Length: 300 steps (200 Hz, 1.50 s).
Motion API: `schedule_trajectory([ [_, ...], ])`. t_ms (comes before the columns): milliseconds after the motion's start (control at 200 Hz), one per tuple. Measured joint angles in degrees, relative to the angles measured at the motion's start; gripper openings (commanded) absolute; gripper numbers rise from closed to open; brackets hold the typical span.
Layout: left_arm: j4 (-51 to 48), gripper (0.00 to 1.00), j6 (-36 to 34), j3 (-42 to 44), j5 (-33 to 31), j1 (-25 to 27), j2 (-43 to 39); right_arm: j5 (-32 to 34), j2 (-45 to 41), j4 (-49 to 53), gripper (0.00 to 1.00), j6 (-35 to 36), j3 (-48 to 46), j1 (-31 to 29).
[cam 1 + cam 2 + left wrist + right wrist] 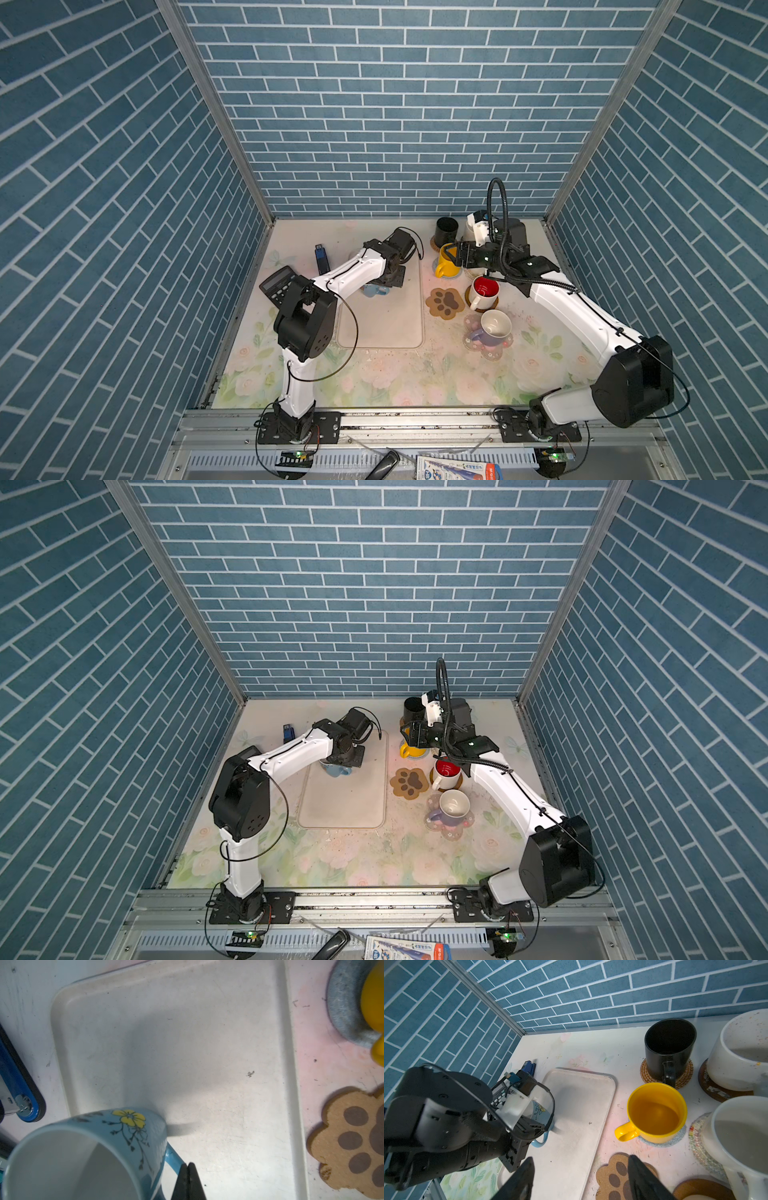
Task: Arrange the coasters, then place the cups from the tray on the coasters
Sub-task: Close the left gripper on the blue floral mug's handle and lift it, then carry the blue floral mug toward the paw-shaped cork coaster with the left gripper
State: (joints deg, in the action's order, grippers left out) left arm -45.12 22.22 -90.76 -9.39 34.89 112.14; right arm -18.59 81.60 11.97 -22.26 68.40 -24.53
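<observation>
The light blue mug point(376, 291) is by the clenched, empty left gripper point(188, 1167), on the tray point(386, 328), left of centre in both top views. The right gripper point(581, 1160) is spread (nothing held), right of centre, by the yellow mug point(446, 268).

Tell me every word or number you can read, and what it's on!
"HB": on the blue-and-white packet at the front edge.
The packet's other print: too small to read.
The calculator keys: too blurred to read.
The light blue mug: only a drawn yellow flower, no readable words.
</observation>
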Motion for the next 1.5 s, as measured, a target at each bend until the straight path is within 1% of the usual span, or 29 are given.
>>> schedule_trajectory([
  [275, 1.53, 0.0, 0.92, 6.62, 0.02, 0.83, -3.17, 0.11, -1.2, 0.0, 0.79, 0.0, -0.2, 0.11],
  [385, 2.03, 0.0, 1.22, 8.92, -0.02, 0.9, -4.57, 0.07, -1.66, 0.0, 0.89, -0.52, -0.5, 0.11],
  [435, 2.25, 0.0, 1.33, 10.1, -0.11, 0.94, -5.68, -0.02, -1.75, 0.0, 0.98, -1.09, -0.76, 0.11],
  [450, 2.25, 0.0, 1.36, 10.38, -0.15, 0.94, -5.99, -0.02, -1.75, 0.0, 0.99, -1.16, -0.81, 0.11],
  [910, 2.99, 0.0, 2.67, 18.21, -3.45, 1.03, -16.98, 0.02, -2.75, 0.63, 0.99, -1.46, -1.01, 0.11],
  [995, 3.34, 0.1, 3.21, 19.78, -3.91, 1.03, -18.84, 0.09, -3.72, 1.03, 0.99, -1.46, -1.31, 0.11],
  [1110, 4.9, 0.33, 5.11, 23.23, -4.57, 1.03, -23.15, 0.28, -5.07, 1.62, 0.99, -1.46, -2.14, 0.11],
  [1145, 5.55, 0.37, 5.88, 24.39, -4.7, 1.03, -24.7, 0.39, -5.49, 1.79, 0.99, -1.46, -2.45, 0.11],
  [1305, 9.2, 0.46, 8.66, 28.85, -4.72, 1.03, -29.38, 1.42, -7.65, 2.91, 0.99, -1.51, -4.26, 0.11],
  [1500, 12.81, 0.53, 10.58, 30.49, -4.31, 1.03, -28.81, 4.68, -10.29, 3.69, 0.99, -2.97, -6.82, 0.13],
])
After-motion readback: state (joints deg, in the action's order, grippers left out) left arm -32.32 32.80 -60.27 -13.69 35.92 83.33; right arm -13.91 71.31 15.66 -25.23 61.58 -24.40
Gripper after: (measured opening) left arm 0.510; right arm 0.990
